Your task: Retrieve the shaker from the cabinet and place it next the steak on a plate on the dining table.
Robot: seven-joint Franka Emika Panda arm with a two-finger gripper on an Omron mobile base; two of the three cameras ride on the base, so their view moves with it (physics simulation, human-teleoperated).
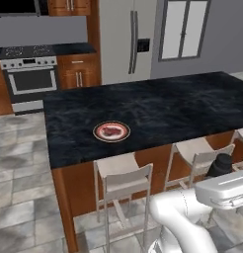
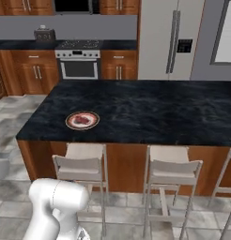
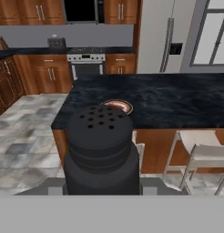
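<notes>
A black shaker (image 3: 101, 150) with a perforated top stands upright close to the camera in the hand view, with my gripper (image 3: 102, 190) shut on it. In the left base view the shaker (image 1: 222, 164) shows low at the right, in front of the dining table (image 1: 168, 106), below its top. The plate (image 1: 111, 131) with a dark red rim lies near the table's front left corner and carries the steak (image 1: 112, 131). From the right I see the plate (image 2: 82, 120) and steak (image 2: 81, 119) too. The shaker half hides the plate (image 3: 122, 105) in the hand view. The cabinet is in view.
Pale stools (image 1: 124, 179) (image 2: 82, 164) (image 2: 171, 171) line the table's near side between me and the plate. A steel oven (image 2: 79, 65) and wood cabinets stand along the back wall. A grey fridge (image 2: 171, 40) stands to their right. Tiled floor (image 1: 24, 163) lies open at the left.
</notes>
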